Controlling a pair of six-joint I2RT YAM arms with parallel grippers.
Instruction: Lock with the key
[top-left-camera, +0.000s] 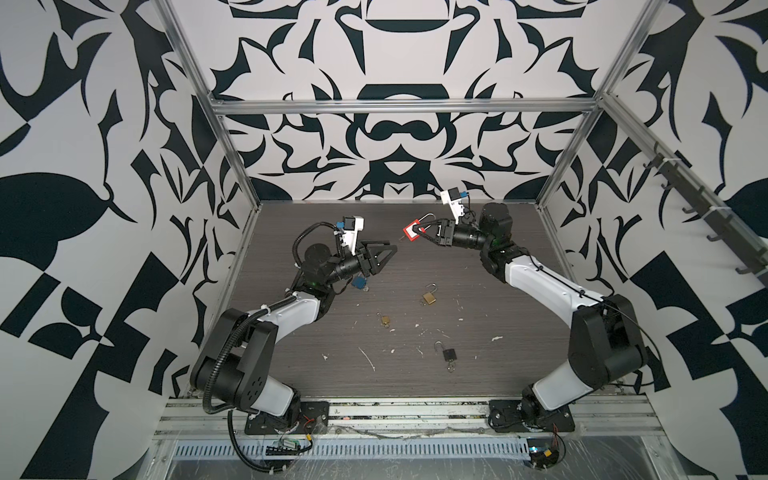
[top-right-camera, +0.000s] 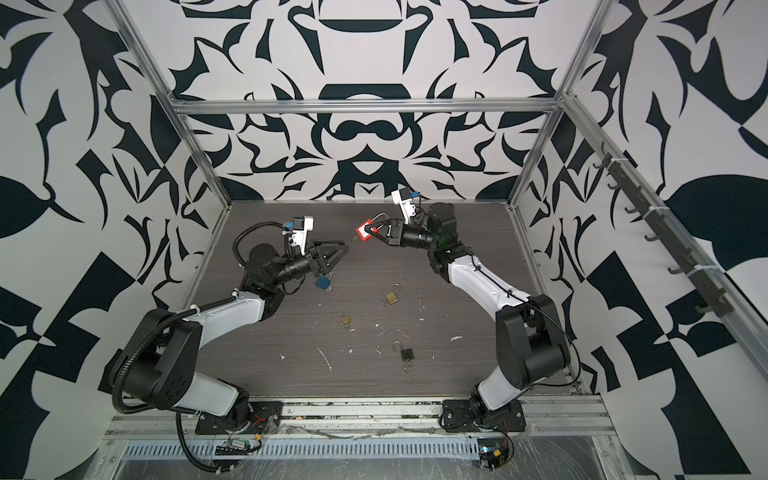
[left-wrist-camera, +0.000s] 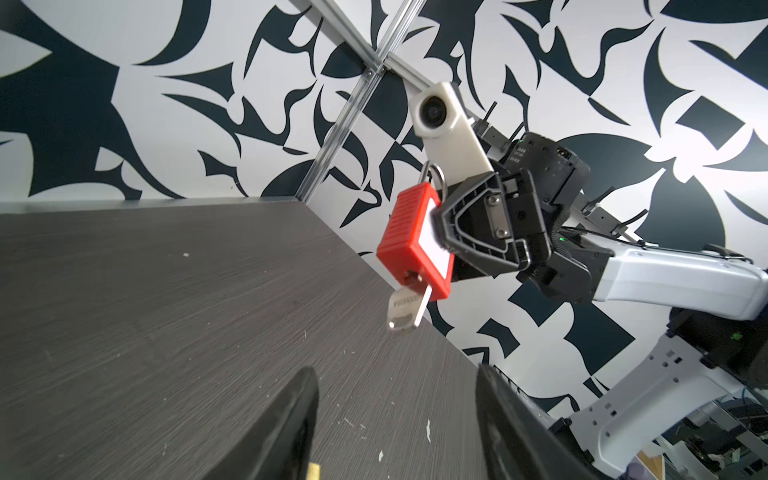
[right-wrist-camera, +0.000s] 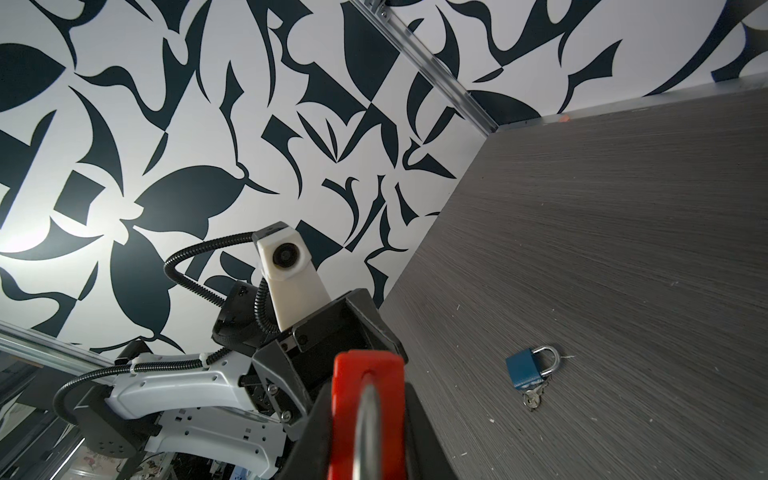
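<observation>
A red padlock (top-left-camera: 410, 232) (top-right-camera: 363, 232) hangs in the air over the far middle of the table, with my right gripper (top-left-camera: 420, 233) (top-right-camera: 372, 232) shut on its body. Seen from the left wrist, the red padlock (left-wrist-camera: 409, 245) has a silver key (left-wrist-camera: 409, 311) sticking out of its underside, and its steel shackle (left-wrist-camera: 435, 176) stands out of the top. The right wrist view shows the padlock (right-wrist-camera: 365, 399) edge-on between the black fingers. My left gripper (top-left-camera: 384, 253) (top-right-camera: 340, 251) (left-wrist-camera: 397, 374) is open and empty. It points at the padlock from a short way off.
A blue padlock (top-left-camera: 358, 283) (right-wrist-camera: 525, 368) with keys lies under the left wrist. A brass padlock (top-left-camera: 429, 296), a smaller brass one (top-left-camera: 384, 320) and a black one (top-left-camera: 449, 354) lie on the grey table (top-left-camera: 519, 332), shackles open. Patterned walls and metal posts enclose it.
</observation>
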